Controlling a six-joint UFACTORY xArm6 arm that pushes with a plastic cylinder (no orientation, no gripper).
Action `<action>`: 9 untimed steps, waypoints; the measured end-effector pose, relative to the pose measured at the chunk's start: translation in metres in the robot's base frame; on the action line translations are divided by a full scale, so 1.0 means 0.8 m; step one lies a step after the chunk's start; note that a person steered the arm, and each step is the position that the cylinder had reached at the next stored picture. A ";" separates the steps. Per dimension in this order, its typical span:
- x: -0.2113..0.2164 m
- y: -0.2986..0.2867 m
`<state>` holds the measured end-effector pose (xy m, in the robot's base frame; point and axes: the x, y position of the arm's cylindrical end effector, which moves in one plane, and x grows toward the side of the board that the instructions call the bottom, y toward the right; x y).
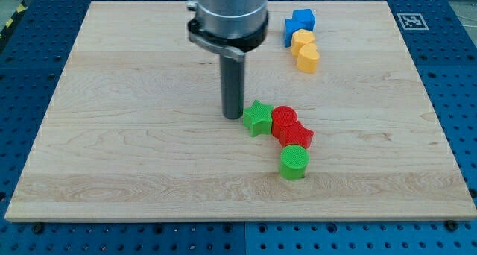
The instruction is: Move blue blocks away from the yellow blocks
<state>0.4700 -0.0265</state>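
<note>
You are looking at a pale wooden bench (134, 136) that fills most of the view, lying on a blue perforated base (458, 91). A small black-and-white marker tag (410, 20) sits at the bench's top right corner.

Next in size is the arm's metal housing (227, 16), coming down from the view's top, left of centre. From it the dark rod (232, 87) drops straight to the bench. There are no jaws on this arm, so there is nothing released or clenched to report; my tip (233, 117) rests on the wood just to the left of the green star block (258, 118), so close that you cannot tell whether they touch.

That green star is the left end of a cluster near the bench's centre. Touching its right side is a red round block (284, 118), with a second red block (297, 135), angular in outline, pressed against it lower right. A green cylinder block (294, 162) sits just below that, touching or nearly so.

The task's things are at the top right, well apart from my tip. The blue blocks (298, 24) look like two pieces pushed together, their shapes hard to make out. Directly below them, touching, is a yellow hexagonal block (302, 39), and against its lower edge a yellow heart-like block (308, 59).
</note>
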 end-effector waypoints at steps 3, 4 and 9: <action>-0.067 -0.060; -0.115 -0.050; -0.313 0.093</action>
<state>0.2195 0.0476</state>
